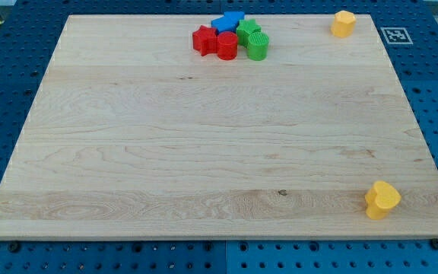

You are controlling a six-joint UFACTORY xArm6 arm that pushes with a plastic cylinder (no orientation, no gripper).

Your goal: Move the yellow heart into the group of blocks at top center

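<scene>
Bottom right of the desk (128, 152): yellow heart (382, 199), well apart from the top-center group.
You can't see my tip; end effector state can't be told. Group: red star (202, 39), red cylinder (226, 46), blue blocks (228, 22), green blocks (254, 40).

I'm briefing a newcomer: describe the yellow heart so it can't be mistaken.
Start at the wooden board and go to its corner at the view's bottom right. The yellow heart sits there alone. The other yellow block, at the view's top right, lacks its notched lobes.
</scene>
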